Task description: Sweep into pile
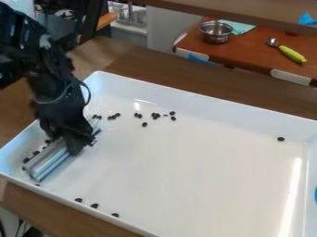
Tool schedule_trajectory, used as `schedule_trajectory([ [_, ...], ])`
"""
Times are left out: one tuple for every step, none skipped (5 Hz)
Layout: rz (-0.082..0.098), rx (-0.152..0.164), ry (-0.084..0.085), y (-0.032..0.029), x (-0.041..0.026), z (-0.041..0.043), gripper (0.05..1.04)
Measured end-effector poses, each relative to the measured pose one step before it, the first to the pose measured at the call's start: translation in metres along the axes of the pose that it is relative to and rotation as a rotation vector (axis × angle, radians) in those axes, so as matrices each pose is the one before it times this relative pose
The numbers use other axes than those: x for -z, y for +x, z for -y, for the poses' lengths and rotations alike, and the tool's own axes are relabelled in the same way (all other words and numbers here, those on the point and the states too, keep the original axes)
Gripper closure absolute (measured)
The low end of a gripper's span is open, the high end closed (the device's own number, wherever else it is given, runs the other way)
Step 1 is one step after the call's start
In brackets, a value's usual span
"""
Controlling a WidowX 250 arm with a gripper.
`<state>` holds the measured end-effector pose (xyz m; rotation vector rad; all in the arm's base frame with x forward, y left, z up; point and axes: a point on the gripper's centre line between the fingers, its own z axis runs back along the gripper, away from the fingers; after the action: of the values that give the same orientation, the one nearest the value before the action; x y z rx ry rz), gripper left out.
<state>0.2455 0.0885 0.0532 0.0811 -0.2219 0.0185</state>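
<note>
Tray (210, 102): white, with raised walls, set on a brown wooden counter (248, 95); a bright streak of light lies on its floor toward 4 o'clock.
Gripper (75, 141): at the tray's 9 o'clock, pointing down, clenched on the sweeper.
Sweeper (44, 165): long and silvery, slanting over the tray floor at 9 o'clock.
Dark pieces: some (27, 160) beside the sweeper; a loose scatter (156, 115) from 10 to 12 o'clock; three (95, 206) along the wall at 8 o'clock; a lone one (281, 139) between 2 and 3 o'clock.
Reddish-brown table (248, 55): behind the counter, from 1 to 2 o'clock of the view.
Metal pot (216, 32): on that table at 1 o'clock, beside a pale green cloth (243, 28).
Spoon (291, 53): at 2 o'clock, with a yellow-green handle.
</note>
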Motion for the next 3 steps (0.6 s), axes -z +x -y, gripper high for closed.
schedule_trajectory([
  [-0.0418, -0.102, -0.0977, 0.00903, -0.00916, 0.03169, 0.705],
  [0.0263, -0.0519, -0.0385, 0.02575, -0.01875, 0.04305, 0.705],
  [-0.0032, -0.0296, -0.0095, 0.01523, -0.0023, 0.04452, 0.705],
])
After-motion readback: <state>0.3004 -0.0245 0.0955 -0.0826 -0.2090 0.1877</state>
